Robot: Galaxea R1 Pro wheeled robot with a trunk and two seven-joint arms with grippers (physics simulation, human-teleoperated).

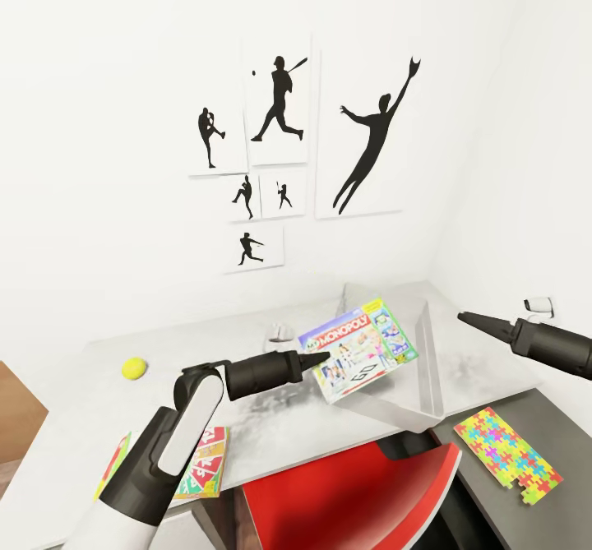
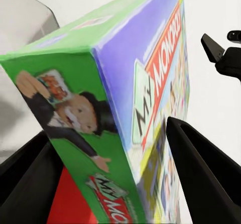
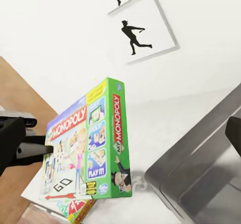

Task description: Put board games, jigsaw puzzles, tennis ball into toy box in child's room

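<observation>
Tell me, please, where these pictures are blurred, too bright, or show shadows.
Head view: wall nearly washed out white; toy box walls look translucent. Left wrist view: Monopoly box very close, its print smeared near the fingers. Right wrist view: box print sharp, with a soft shadow beneath it.

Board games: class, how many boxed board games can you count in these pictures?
2: the green-and-purple Monopoly board game box held in the left gripper above the grey table; a red-and-green board game box at the table's near edge. Others may be hidden.

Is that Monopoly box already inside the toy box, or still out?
Still out: the Monopoly box hangs tilted in the left end effector, beside the toy box.
</observation>
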